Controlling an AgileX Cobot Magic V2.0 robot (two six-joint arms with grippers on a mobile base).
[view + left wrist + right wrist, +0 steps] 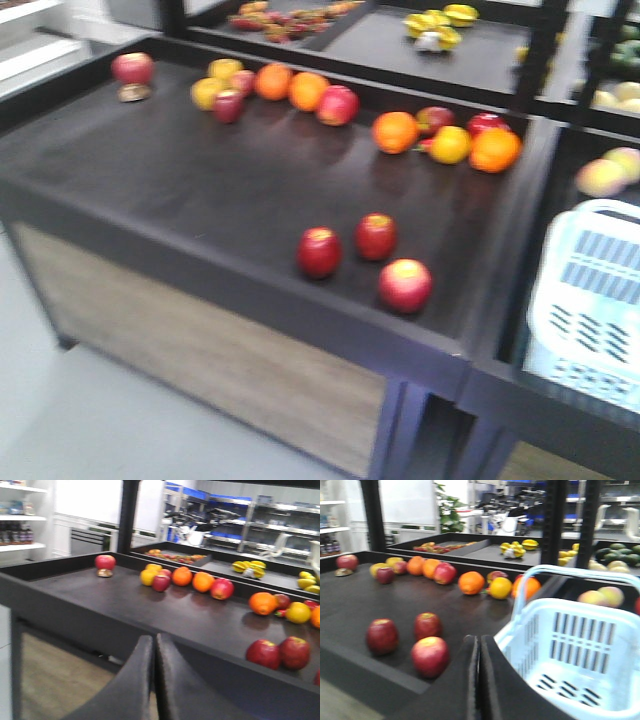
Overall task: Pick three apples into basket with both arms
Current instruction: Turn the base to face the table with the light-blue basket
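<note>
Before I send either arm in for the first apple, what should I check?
1. Three apples on the table, none grasped: ok.
2. Left gripper open for a grasp: not ok, shut.
3. Right gripper open: not ok, shut.
4. Basket upright, mouth facing up: ok.
5. Basket's footing steady: cannot tell.

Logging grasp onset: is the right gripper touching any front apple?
Apart. Front view shows the three apples with nothing near; the right gripper is outside it.
</note>
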